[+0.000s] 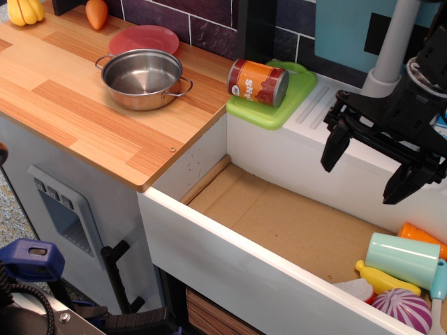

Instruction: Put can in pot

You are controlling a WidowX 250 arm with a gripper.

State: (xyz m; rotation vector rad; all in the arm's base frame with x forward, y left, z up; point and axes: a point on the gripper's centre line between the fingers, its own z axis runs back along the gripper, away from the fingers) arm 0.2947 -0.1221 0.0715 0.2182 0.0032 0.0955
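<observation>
The can (pixel 258 82), with an orange-red label and silver ends, lies on its side on a green tray (pixel 279 101) at the back edge of the sink. The steel pot (pixel 143 78) with two loop handles stands empty on the wooden counter to the can's left. My black gripper (pixel 370 174) hangs open and empty over the sink, well to the right of the can and lower than it.
A red plate (pixel 143 40) lies behind the pot. An orange fruit (pixel 96 12) and yellow bananas (pixel 25 11) sit at the counter's back left. The sink (pixel 279 223) holds a mint-green cup (pixel 403 259), a yellow item, an orange item and a purple ball at right.
</observation>
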